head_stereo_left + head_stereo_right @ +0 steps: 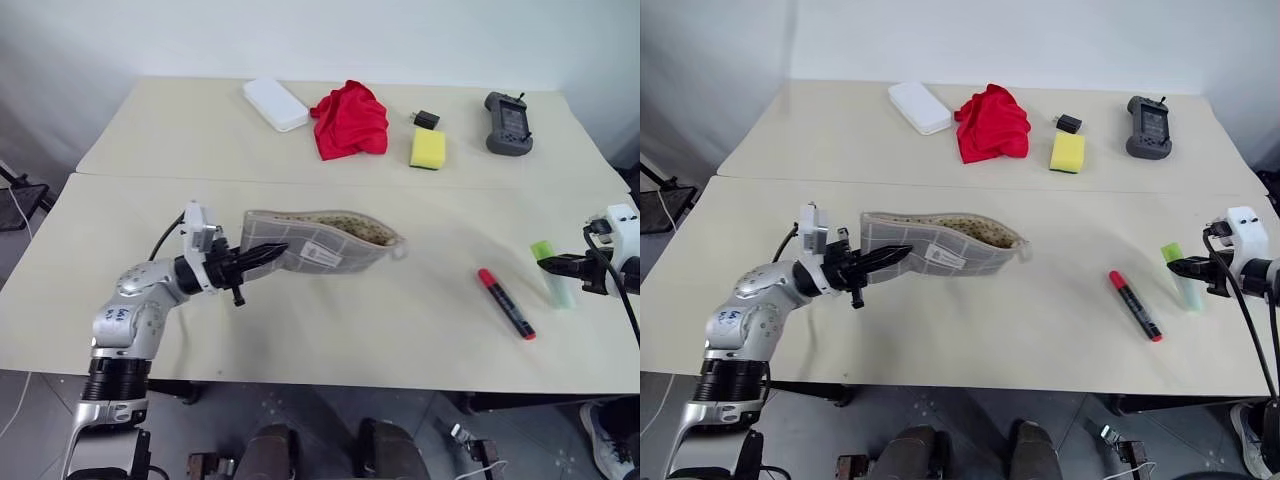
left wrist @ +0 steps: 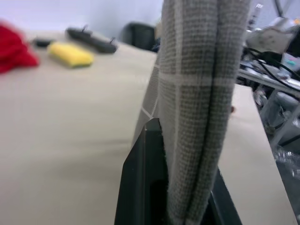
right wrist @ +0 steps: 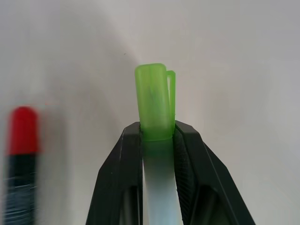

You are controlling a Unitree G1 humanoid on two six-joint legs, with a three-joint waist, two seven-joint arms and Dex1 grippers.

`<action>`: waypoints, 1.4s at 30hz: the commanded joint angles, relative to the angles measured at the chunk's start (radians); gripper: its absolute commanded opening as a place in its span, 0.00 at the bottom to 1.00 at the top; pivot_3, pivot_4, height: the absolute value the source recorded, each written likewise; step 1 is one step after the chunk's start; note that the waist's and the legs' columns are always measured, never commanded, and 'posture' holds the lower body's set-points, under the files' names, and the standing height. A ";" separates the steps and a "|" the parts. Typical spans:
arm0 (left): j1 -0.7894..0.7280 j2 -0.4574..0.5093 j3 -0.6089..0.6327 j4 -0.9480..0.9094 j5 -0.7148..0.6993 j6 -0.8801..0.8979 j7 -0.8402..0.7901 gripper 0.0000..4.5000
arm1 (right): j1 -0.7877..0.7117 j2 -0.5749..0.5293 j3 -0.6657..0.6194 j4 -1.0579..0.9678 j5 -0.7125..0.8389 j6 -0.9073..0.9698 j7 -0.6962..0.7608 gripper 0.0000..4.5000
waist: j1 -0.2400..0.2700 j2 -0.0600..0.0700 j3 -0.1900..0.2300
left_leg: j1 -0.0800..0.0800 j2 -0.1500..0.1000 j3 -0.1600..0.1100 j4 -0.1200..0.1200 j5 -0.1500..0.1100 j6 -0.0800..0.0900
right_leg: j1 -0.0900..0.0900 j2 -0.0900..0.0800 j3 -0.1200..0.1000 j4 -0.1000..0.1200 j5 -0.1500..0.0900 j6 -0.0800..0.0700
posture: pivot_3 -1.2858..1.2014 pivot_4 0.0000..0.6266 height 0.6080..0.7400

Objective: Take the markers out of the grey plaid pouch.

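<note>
My left gripper (image 1: 262,255) pinches the closed end of the pouch (image 1: 320,243), holding it off the table (image 1: 300,330), mouth open. Right of the pouch lies the red marker (image 1: 506,303); further right, my right gripper (image 3: 158,136) clamps the green marker (image 3: 154,103).

Silver-and-black arms of a two-armed humanoid robot, each tipped with dark fingers.
The left arm (image 1: 130,320) has rounded silver-grey shells with small blue handwriting, a ribbed black joint ring and a looping black cable. Its left hand (image 1: 262,257) has tapering black fingers under a white block. The right hand (image 1: 560,266) is black too, with a white housing and black cables.
</note>
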 commanded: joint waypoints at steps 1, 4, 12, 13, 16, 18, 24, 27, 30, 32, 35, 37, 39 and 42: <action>0.018 0.013 0.047 -0.007 -0.049 0.062 0.021 0.00 | 0.019 0.026 -0.014 -0.020 -0.023 -0.032 -0.010 0.33 | 0.003 0.000 0.000 | 0.000 0.000 0.000 0.000 0.000 0.000 | 0.000 0.000 0.000 0.000 0.000 0.000 | 0.52 0.24 1.00; 0.062 0.023 0.087 -0.029 -0.103 0.162 0.048 0.00 | 0.012 0.031 -0.029 -0.013 -0.050 -0.125 -0.013 0.57 | 0.004 0.002 0.001 | 0.000 0.000 0.000 0.000 0.000 0.000 | 0.000 -0.001 0.001 0.000 0.000 0.001 | 0.52 0.24 1.00; 0.089 0.041 0.330 0.051 -0.264 0.462 0.351 0.00 | 0.110 0.056 -0.189 -0.306 0.101 -0.404 0.229 0.99 | -0.001 0.004 0.002 | 0.000 0.001 0.000 0.000 0.000 0.000 | 0.000 0.000 0.002 0.000 0.000 0.001 | 0.52 0.24 1.00; 0.087 0.049 0.376 0.077 -0.307 0.548 0.414 0.06 | 0.146 0.084 -0.215 -0.397 0.161 -0.407 0.265 1.00 | 0.000 0.003 0.002 | 0.000 0.002 -0.001 0.000 0.000 0.000 | 0.000 0.000 0.002 0.000 0.000 0.001 | 0.52 0.24 1.00; 0.111 0.049 0.453 0.088 -0.343 0.642 0.534 0.23 | 0.245 0.170 -0.241 -0.595 0.244 -0.407 0.268 1.00 | 0.000 0.003 0.002 | 0.001 0.003 -0.008 -0.001 0.000 0.000 | 0.000 0.001 0.002 0.000 0.000 0.001 | 0.52 0.24 1.00; 0.129 0.041 0.498 0.066 -0.334 0.651 0.620 0.37 | 0.309 0.210 -0.197 -0.666 0.193 -0.504 0.279 1.00 | 0.002 0.003 0.002 | 0.001 0.002 -0.009 -0.001 0.000 0.000 | 0.000 0.000 0.002 0.000 0.000 0.001 | 0.52 0.24 1.00; 0.276 0.214 0.407 -0.089 -0.126 0.496 0.590 0.76 | 0.381 0.273 -0.173 -0.729 0.207 -0.551 0.281 1.00 | 0.003 0.002 0.003 | 0.002 0.000 -0.009 0.000 0.000 -0.001 | 0.000 0.000 0.004 0.001 0.000 0.001 | 0.52 0.24 1.00; 0.468 0.437 0.313 -0.057 0.142 0.055 0.285 0.96 | 0.440 0.260 -0.176 -0.723 0.188 -0.598 0.321 1.00 | -0.002 0.002 0.003 | 0.003 -0.003 -0.006 -0.004 -0.001 -0.003 | -0.001 0.001 0.005 0.000 -0.001 -0.001 | 0.52 0.24 1.00; 0.507 0.477 0.359 0.030 0.165 -0.188 0.109 0.96 | 0.470 0.254 -0.182 -0.684 0.164 -0.687 0.359 1.00 | 0.001 0.003 0.004 | 0.010 -0.003 0.002 -0.013 -0.002 -0.004 | -0.001 0.002 0.009 -0.003 -0.002 -0.003 | 0.52 0.24 1.00; 0.547 0.492 0.371 0.046 0.160 -0.317 -0.048 0.98 | 0.487 0.244 -0.203 -0.666 0.161 -0.728 0.378 1.00 | 0.002 0.005 0.005 | 0.012 0.002 0.003 -0.014 -0.002 -0.004 | -0.001 0.000 0.010 -0.007 -0.002 -0.003 | 0.52 0.24 1.00; 0.553 0.475 0.336 -0.020 0.151 -0.423 -0.158 0.98 | 0.518 0.223 -0.241 -0.661 0.165 -0.765 0.396 1.00 | 0.003 0.005 0.005 | 0.012 0.004 0.005 -0.015 -0.003 -0.003 | -0.001 0.001 0.010 -0.004 -0.002 -0.003 | 0.52 0.24 1.00; 0.527 0.441 0.296 -0.108 0.111 -0.368 -0.136 0.98 | 0.562 0.203 -0.263 -0.674 0.171 -0.767 0.409 1.00 | 0.007 0.005 0.005 | 0.012 0.004 0.005 -0.015 -0.003 -0.003 | -0.001 0.000 0.009 -0.005 -0.002 -0.003 | 0.52 0.24 1.00; 0.526 0.409 0.264 -0.176 0.105 -0.361 -0.131 0.98 | 0.605 0.183 -0.275 -0.686 0.174 -0.763 0.426 1.00 | 0.007 0.005 0.005 | 0.012 0.004 0.005 -0.015 -0.003 -0.002 | 0.000 0.000 0.009 -0.005 -0.001 -0.002 | 0.52 0.24 1.00; 0.521 0.373 0.239 -0.237 0.124 -0.352 -0.095 0.98 | 0.652 0.170 -0.310 -0.689 0.167 -0.789 0.423 1.00 | 0.003 0.005 0.005 | 0.012 0.004 0.006 -0.015 -0.004 -0.002 | 0.000 0.001 0.009 -0.005 -0.001 -0.002 | 0.52 0.24 1.00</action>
